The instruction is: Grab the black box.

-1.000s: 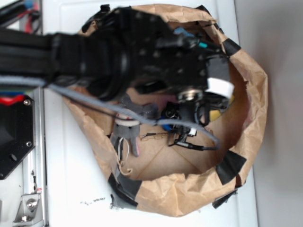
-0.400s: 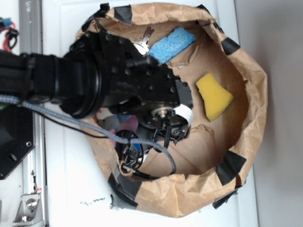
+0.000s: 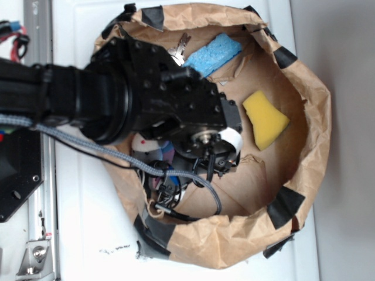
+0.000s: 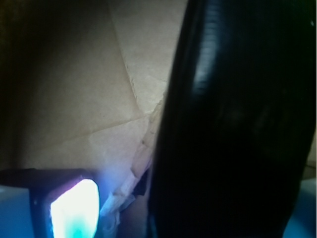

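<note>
My black gripper point(image 3: 214, 159) reaches from the left down into the brown paper bag point(image 3: 313, 117), low over its floor near the middle. Its bulk and cables hide the fingers, so I cannot tell how the jaws stand. I cannot make out the black box in the exterior view; the spot under the gripper is covered. In the wrist view a large glossy black surface point(image 4: 237, 124) fills the right half, very close to the lens, above the brown paper floor point(image 4: 74, 99). I cannot tell whether that surface is the box or part of the gripper.
A blue sponge point(image 3: 214, 52) lies at the bag's top beside a small metal piece point(image 3: 181, 44). A yellow sponge point(image 3: 265, 119) lies at the right. Small pink and white items point(image 3: 146, 146) and cables point(image 3: 170, 187) sit at lower left. Black tape patches point(image 3: 285, 205) mark the rim.
The arm has swung from the bag's upper right down toward the middle left, uncovering the blue and yellow sponges. In the last moment it shifted slightly right.
</note>
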Motion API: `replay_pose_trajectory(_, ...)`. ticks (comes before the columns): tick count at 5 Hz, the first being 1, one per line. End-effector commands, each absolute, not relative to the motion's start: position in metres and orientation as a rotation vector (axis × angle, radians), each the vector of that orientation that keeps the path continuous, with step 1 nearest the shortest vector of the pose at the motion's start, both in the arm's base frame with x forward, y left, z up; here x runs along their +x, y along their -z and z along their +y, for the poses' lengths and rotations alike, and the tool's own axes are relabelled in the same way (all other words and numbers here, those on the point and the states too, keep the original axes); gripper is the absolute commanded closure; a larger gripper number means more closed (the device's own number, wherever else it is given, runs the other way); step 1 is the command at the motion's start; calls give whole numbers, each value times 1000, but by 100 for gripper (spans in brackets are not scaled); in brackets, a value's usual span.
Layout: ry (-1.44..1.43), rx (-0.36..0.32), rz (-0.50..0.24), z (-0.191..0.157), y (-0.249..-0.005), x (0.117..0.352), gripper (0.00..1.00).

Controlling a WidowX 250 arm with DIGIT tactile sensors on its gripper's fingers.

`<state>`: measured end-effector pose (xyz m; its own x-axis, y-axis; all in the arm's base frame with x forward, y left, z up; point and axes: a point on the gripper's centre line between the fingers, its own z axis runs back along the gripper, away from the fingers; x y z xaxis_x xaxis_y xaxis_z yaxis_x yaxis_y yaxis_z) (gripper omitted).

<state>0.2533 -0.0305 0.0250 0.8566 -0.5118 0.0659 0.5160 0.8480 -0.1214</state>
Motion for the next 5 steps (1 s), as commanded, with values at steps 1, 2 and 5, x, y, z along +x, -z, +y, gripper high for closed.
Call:
replay_pose_trajectory(1,478,-131,-94,-33,-44,271,100)
replay_pose_trajectory(2,463,-137,-99,-32,-48,277,100)
replay_pose_trajectory(5,365,-175,-118,-15,-84,294,100)
